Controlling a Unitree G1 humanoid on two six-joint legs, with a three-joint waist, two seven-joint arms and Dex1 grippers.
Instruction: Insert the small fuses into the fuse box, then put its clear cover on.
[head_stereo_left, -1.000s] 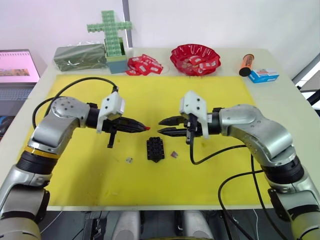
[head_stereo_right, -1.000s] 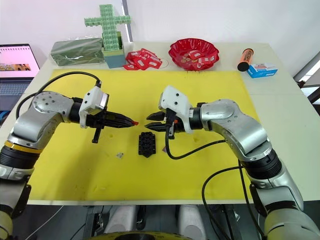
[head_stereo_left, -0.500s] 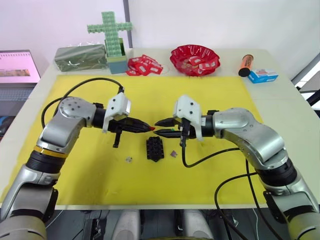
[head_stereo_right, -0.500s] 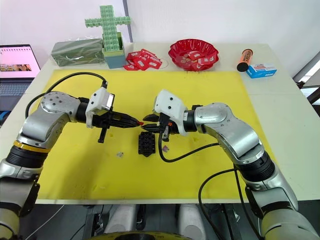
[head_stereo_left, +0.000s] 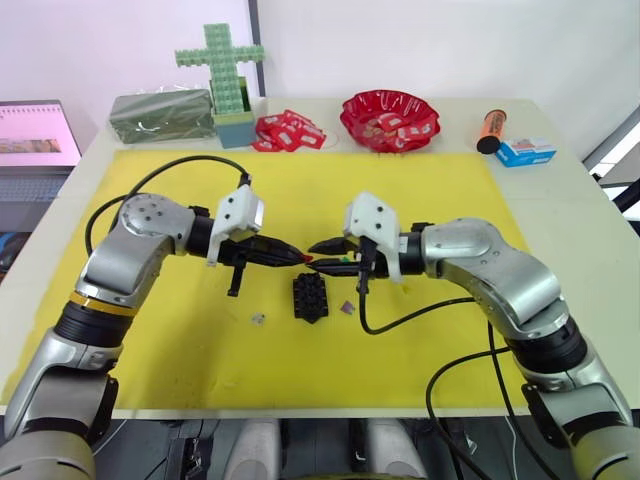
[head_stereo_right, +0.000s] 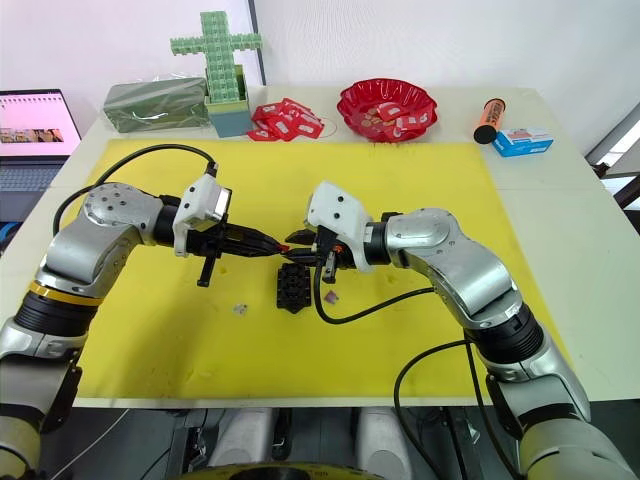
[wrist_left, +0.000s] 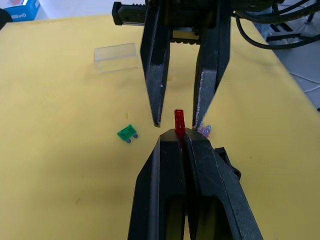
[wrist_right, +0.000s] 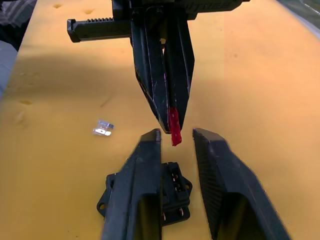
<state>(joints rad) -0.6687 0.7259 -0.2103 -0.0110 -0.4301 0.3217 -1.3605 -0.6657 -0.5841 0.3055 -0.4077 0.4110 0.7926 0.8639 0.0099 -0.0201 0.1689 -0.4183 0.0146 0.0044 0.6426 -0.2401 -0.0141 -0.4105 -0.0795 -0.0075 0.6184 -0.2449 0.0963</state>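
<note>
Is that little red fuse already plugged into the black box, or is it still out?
Out. The red fuse is pinched in the left gripper, held above the mat, between the open right gripper's jaws. The fuse box lies below.

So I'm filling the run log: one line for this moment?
left gripper: shut on red fuse | right gripper: open around red fuse, handover | fuse box: on mat, below | clear cover: off
</note>
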